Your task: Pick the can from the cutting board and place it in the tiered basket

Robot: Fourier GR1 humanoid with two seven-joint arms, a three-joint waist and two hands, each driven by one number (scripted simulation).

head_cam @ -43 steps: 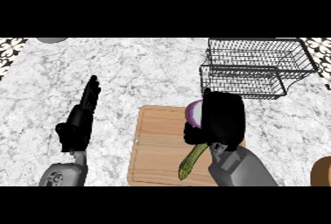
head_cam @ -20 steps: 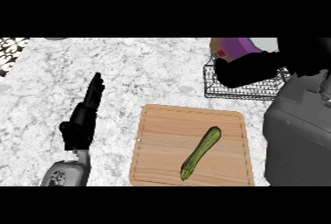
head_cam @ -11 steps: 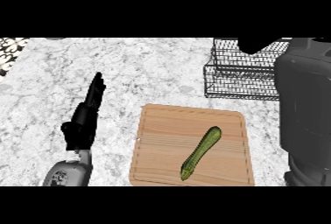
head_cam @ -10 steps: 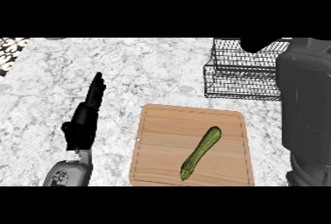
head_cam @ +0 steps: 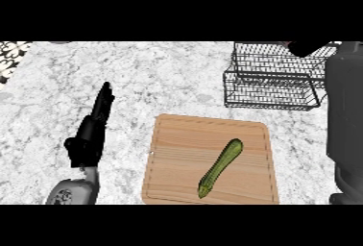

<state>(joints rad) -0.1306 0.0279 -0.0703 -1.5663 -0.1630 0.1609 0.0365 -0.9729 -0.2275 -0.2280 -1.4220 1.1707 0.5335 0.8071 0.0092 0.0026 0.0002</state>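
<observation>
Head view: can hidden; right hand (head_cam: 306,46) above basket (head_cam: 273,81).

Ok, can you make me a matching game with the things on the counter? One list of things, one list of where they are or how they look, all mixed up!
Things:
1. zucchini
2. cutting board
3. tiered basket
4. left hand

Clues:
A. black wire, at the far right of the counter
B. long and green, lying on the wood
C. open, fingers straight, resting at the left
D. pale wood, flat on the marble counter

Pairs: 1-B, 2-D, 3-A, 4-C
</observation>
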